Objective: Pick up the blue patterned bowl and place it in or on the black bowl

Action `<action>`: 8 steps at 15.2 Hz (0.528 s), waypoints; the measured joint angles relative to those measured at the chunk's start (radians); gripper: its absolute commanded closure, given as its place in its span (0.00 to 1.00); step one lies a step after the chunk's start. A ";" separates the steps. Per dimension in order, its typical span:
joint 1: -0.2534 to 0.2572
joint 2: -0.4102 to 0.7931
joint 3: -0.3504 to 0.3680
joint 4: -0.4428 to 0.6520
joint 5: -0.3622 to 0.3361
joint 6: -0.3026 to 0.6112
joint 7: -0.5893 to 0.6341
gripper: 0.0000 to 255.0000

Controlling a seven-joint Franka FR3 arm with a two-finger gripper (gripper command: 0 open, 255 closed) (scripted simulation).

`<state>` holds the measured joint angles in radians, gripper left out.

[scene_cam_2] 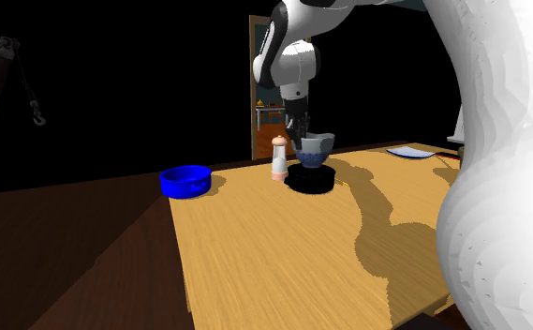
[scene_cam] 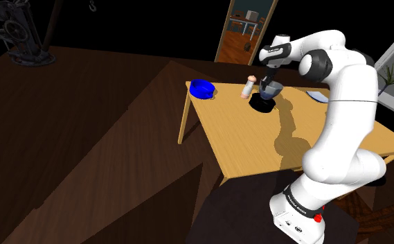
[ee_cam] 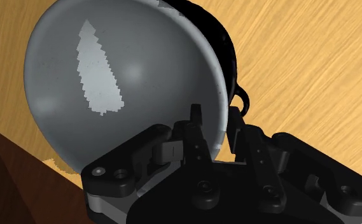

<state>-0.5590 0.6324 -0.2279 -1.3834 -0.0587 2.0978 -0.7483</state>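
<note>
A wooden worktop [scene_cam_2: 273, 253] stands in a dim room. Seen from the second exterior view, a bright blue pot [scene_cam_2: 185, 180] sits farthest left, well apart from the tool [scene_cam_2: 298, 127]. Next, just beside the tool on that same side, a small white shaker with a tan cap [scene_cam_2: 279, 157] stands upright.

The black tool hangs from a white arm [scene_cam_2: 292, 56] and is clamped on the rim of a pale bowl with a blue pattern [scene_cam_2: 315, 148], one finger inside the rim and one outside. That bowl is upright, directly under the tool and directly over the black bowl [scene_cam_2: 311, 180], which rests flat on the worktop. I cannot tell whether the two bowls touch.

From the wrist, the tool [ee_cam: 214, 130] pinches the grey inner wall of the patterned bowl [ee_cam: 122, 83], with the black bowl [ee_cam: 221, 44] showing past its far edge.

To the right of the tool, well apart, a pale flat sheet [scene_cam_2: 407, 150] lies on the worktop.
</note>
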 measured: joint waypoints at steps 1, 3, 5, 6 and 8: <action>-0.002 0.006 0.000 -0.003 0.001 0.009 -0.001 1.00; -0.002 0.012 0.001 -0.016 0.001 0.028 0.001 1.00; -0.002 0.013 0.001 -0.019 0.001 0.032 0.002 1.00; -0.002 0.013 0.001 -0.019 0.001 0.033 0.002 1.00; -0.002 0.013 0.001 -0.020 0.001 0.033 0.002 1.00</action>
<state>-0.5607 0.6455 -0.2270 -1.4034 -0.0577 2.1312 -0.7462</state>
